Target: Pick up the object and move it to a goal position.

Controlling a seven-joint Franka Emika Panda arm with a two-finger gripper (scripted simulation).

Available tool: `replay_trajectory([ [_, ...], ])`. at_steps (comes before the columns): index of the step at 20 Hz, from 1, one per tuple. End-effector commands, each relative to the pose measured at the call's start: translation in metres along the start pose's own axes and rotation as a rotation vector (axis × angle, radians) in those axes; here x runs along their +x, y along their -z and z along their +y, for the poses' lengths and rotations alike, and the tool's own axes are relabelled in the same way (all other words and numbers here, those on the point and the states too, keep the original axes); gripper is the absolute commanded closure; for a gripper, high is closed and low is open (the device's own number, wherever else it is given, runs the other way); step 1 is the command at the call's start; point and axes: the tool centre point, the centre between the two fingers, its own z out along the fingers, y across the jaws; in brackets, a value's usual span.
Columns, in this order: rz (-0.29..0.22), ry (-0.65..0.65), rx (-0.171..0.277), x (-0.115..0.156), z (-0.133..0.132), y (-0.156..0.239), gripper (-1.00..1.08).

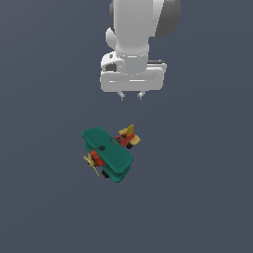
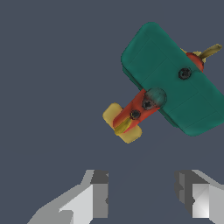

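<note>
**Q:** So where was the plane when you looked?

**Me:** The toy plane [image 1: 109, 154] was sitting on the plain grey floor [image 1: 44, 207], below my claw [image 1: 131, 95] in the outside view and a bit toward that view's left. Green double wings on top, red body, yellow propeller facing the camera, yellow tail nearest my claw.

**Q:** Were you holding it?

**Me:** Nope. My claw [image 2: 142, 197] was released, both fingers [image 2: 98, 199] spread with a clear gap between them and nothing in it. It hung above the floor, not touching the plane [image 2: 170, 87]. From the wrist camera the yellow tail sat closest to my fingertips, well apart from them.
</note>
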Motion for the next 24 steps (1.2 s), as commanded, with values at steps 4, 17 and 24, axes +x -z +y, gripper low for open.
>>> replay_trajectory([
  [4, 0.007, 0.009, -0.018, 0.002, 0.003, 0.006, -0.20],
  [17, -0.005, 0.011, -0.006, 0.002, 0.006, -0.002, -0.20],
  [24, -0.038, 0.012, 0.037, 0.000, 0.013, -0.027, -0.20],
])
